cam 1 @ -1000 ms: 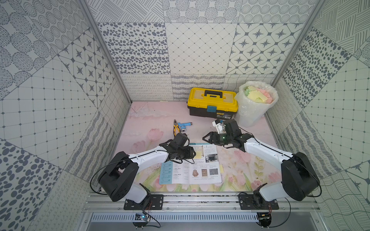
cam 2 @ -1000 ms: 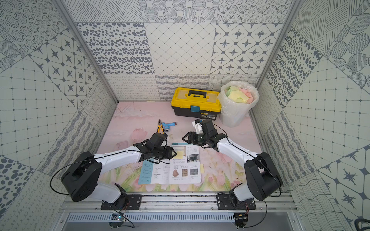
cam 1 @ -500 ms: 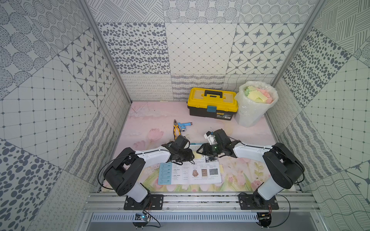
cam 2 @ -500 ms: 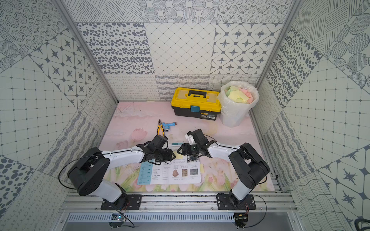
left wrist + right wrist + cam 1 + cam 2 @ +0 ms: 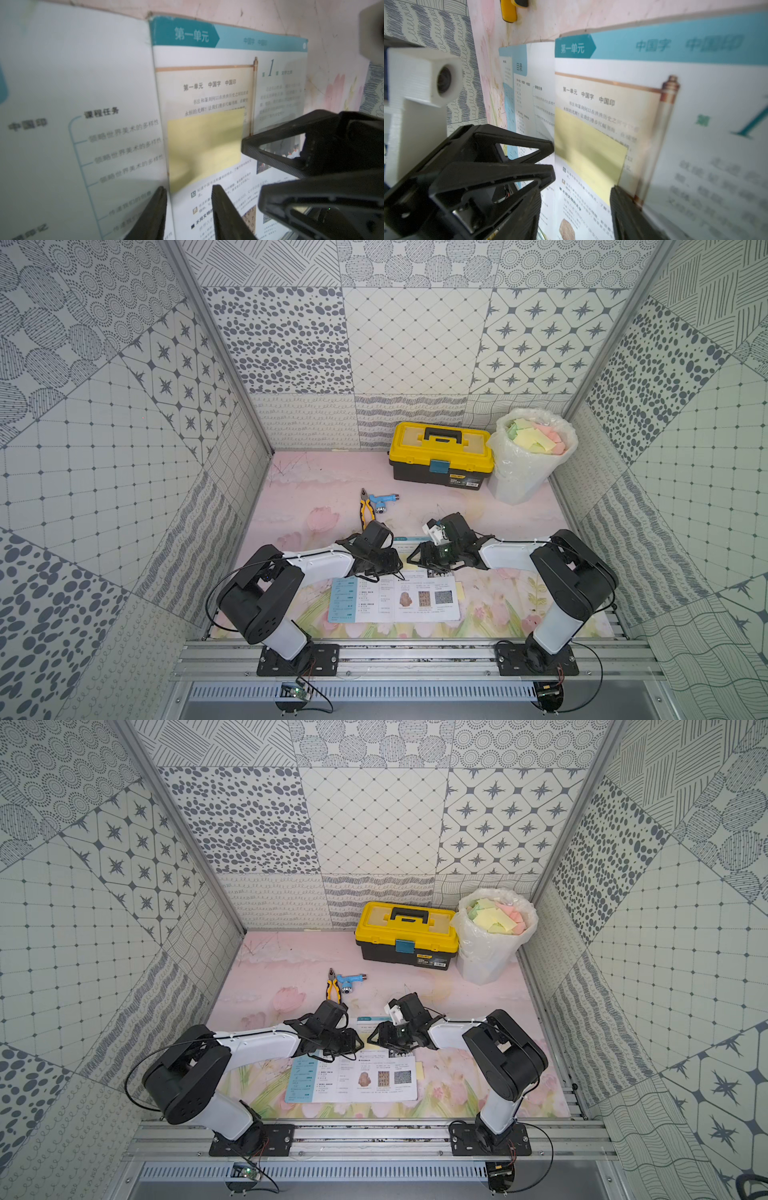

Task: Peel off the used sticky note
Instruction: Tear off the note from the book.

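Observation:
The used sticky note (image 5: 204, 145) is pale yellow and lies flat on the right page of the open book (image 5: 395, 599), just beside the spine. It also shows in the right wrist view (image 5: 589, 153); in both top views the grippers hide most of it. My left gripper (image 5: 188, 191) is low over the page at the note's near corner, open, its tips straddling the spine. My right gripper (image 5: 577, 199) faces it from the other side, open, with one fingertip (image 5: 618, 191) at the note's outer corner. Neither holds anything. In a top view the two (image 5: 392, 566) (image 5: 419, 562) nearly meet.
A yellow toolbox (image 5: 442, 456) stands at the back, next to a bag-lined bin (image 5: 532, 456) full of coloured notes. Pliers (image 5: 365, 510) and a blue tool (image 5: 382, 502) lie just behind the book. Patterned walls close in both sides.
The right gripper moved left from the mat beyond the book down onto the page, opposite the left gripper. The left arm settled lower over the book and its jaws narrowed.

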Controlling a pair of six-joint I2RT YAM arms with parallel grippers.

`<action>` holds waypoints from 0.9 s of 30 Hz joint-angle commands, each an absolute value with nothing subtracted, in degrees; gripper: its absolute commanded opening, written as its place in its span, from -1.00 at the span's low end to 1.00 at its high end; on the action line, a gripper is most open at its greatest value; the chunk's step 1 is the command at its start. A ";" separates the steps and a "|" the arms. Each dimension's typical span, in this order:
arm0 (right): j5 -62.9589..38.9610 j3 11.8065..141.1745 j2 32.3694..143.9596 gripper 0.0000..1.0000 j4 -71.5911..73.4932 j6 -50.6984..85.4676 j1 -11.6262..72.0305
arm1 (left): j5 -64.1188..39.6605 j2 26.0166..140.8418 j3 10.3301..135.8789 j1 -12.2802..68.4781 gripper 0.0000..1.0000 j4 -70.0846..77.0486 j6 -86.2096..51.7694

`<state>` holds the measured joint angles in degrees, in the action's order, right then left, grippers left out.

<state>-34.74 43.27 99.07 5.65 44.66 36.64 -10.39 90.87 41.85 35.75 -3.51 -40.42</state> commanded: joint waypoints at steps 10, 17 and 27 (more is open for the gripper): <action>-35.49 42.99 101.82 0.15 9.90 49.10 36.85 | -9.36 91.77 40.03 35.23 -0.21 -4.15 -40.32; -25.43 45.42 96.67 0.16 -4.63 42.89 36.90 | -9.11 91.54 39.46 35.10 -0.21 -4.04 -40.43; -23.16 46.99 97.50 0.17 -7.71 42.51 38.46 | -9.36 91.88 39.38 34.86 -0.21 -3.69 -40.37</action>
